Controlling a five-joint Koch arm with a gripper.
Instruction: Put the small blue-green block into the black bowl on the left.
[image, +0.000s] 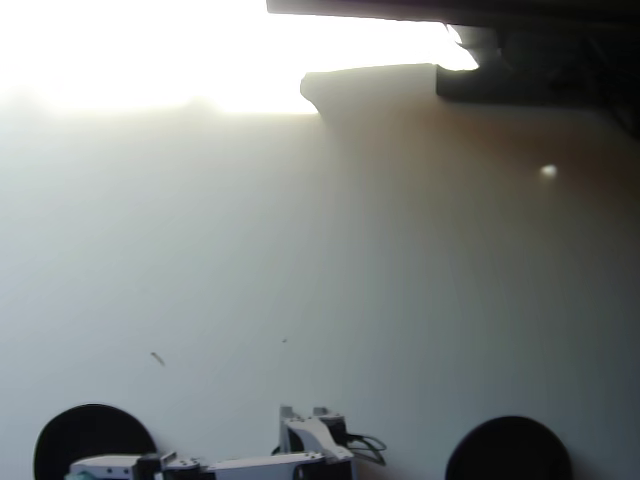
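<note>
- in the overhead view the gripper (78, 470) is at the very bottom edge, and most of it is cut off by the picture's edge.
- only its white top shows, so it cannot be told if the jaws are spread or pressed together.
- a tiny bit of teal, most likely the small blue-green block (72, 477), peeks out at the gripper's tip, right at the bottom edge. it is too small to tell if the gripper is pinching it.
- the black bowl (90, 432) is right under and around the gripper's tip. the gripper lies over the bowl's lower part.
- the arm (250, 464) runs from the gripper to the right along the bottom edge, up to a white joint with dark cables.
- the other black bowl (508, 447) is far to the right of the gripper, past the arm.
- the table (330, 260) is pale and bare above the gripper. the far end is washed out by bright light.
</note>
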